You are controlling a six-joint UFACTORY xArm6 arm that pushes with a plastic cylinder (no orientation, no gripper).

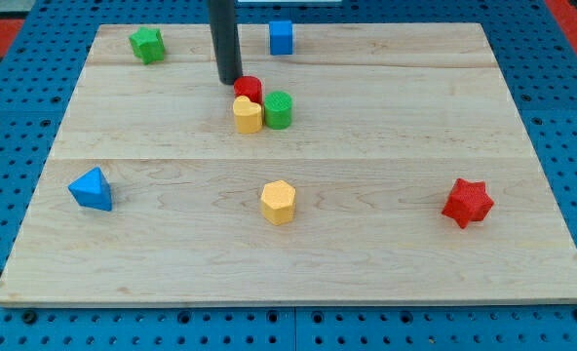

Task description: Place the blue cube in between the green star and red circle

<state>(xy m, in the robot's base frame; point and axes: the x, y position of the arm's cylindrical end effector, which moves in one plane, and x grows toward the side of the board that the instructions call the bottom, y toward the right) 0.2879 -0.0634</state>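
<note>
The blue cube [282, 37] sits near the view's top, just right of centre. The green star [146, 45] lies at the top left of the wooden board [522, 117]. The red circle [249, 89] sits below and left of the cube, touching a yellow block [248, 114] and a green cylinder [278, 109]. My tip [229, 81] stands just left of the red circle, close to it or touching, and down-left of the blue cube.
A blue triangular block [92, 189] lies at the left. A yellow hexagonal block [279, 202] sits at the lower centre. A red star [467, 203] lies at the right. A blue pegboard surrounds the board.
</note>
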